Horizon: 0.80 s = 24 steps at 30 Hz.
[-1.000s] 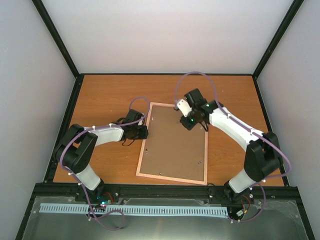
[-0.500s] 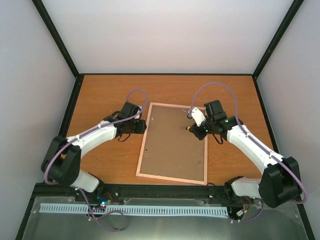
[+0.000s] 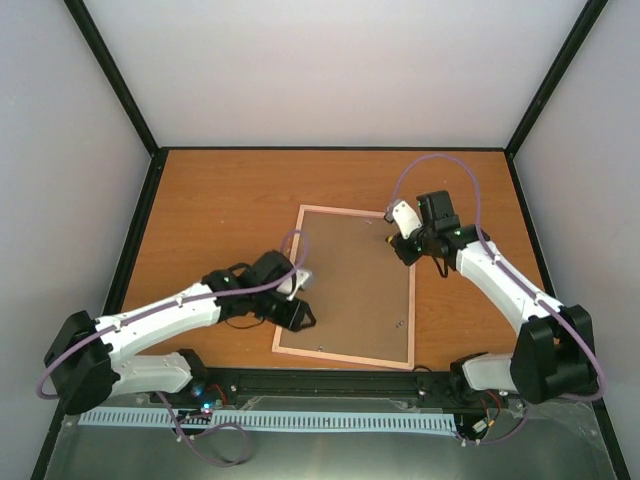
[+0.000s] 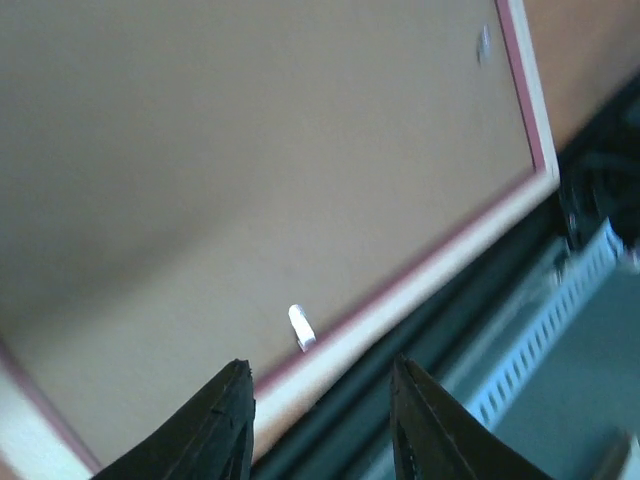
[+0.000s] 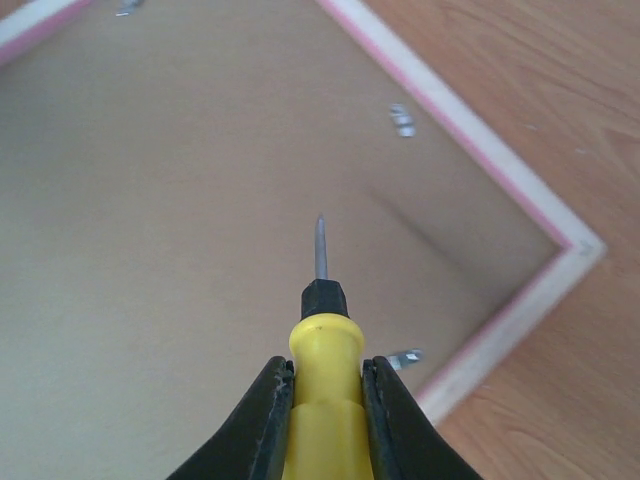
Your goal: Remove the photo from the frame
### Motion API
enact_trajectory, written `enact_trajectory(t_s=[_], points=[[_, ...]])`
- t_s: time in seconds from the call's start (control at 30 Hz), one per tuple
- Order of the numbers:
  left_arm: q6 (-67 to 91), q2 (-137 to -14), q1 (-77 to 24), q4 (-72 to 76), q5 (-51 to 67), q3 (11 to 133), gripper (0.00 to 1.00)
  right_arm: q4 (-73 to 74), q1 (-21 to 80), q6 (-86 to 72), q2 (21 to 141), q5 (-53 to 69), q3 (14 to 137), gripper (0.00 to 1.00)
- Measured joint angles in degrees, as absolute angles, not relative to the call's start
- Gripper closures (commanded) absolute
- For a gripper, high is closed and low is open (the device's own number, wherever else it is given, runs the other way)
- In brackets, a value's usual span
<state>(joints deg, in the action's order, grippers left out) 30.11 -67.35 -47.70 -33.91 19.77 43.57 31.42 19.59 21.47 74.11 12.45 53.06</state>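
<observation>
The pink frame (image 3: 343,356) lies face down on the wooden table, and the brown backing board (image 3: 350,285) fills it. The photo is hidden under the board. My left gripper (image 3: 299,317) is open and empty over the frame's near left corner. In the left wrist view it (image 4: 320,425) hovers above the pale frame edge (image 4: 400,300), close to a small white retaining tab (image 4: 301,327). My right gripper (image 3: 400,246) is over the far right corner, shut on a yellow-handled screwdriver (image 5: 325,360). The screwdriver's metal tip points at the backing board (image 5: 180,220), and metal tabs (image 5: 402,120) show nearby.
A black rail (image 3: 330,380) runs along the table's near edge, with a pale slotted strip (image 3: 270,421) in front of it. Black posts and grey walls close in the table on three sides. Bare wood (image 3: 220,190) lies around the frame.
My left arm has swung from the frame's far left edge down to its near left corner. My right gripper has shifted slightly right, toward the far right corner, still holding the screwdriver.
</observation>
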Motion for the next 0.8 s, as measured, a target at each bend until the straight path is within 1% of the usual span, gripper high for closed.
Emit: enact_trajectory(t_s=[0.07,0.27,0.33,0.37,0.43,0.47,0.67,0.8], points=[[30.96,-66.87,-51.31,-34.2,22.28,41.67,0.63,31.24,17.63,21.67,76.23,11.66,54.68,0.97],[34.65,-68.73,-63.51,-32.82,28.16,37.45,0.59,30.57,13.72,22.74,81.06,10.81,58.59,0.97],[36.75,-69.69,-65.78,-30.79,29.54,36.01,0.55,30.24,12.47,23.14,82.78,10.76,59.27,0.97],[37.32,-70.13,-66.13,-30.15,29.76,35.53,0.53,30.13,11.86,23.33,83.66,10.68,59.42,0.97],[39.33,-71.75,-66.5,-28.97,29.41,34.44,0.45,30.0,10.68,23.55,85.6,10.39,59.53,0.97],[40.05,-72.58,-66.5,-28.67,28.84,34.11,0.42,29.98,10.2,23.59,86.59,10.28,59.53,0.97],[46.41,-76.49,-65.54,-27.83,23.38,33.74,0.4,30.06,9.39,24.32,89.03,9.58,59.48,0.97],[50.09,-76.84,-61.8,-27.4,21.37,33.34,0.39,29.43,9.39,25.41,88.16,8.16,57.95,0.97]])
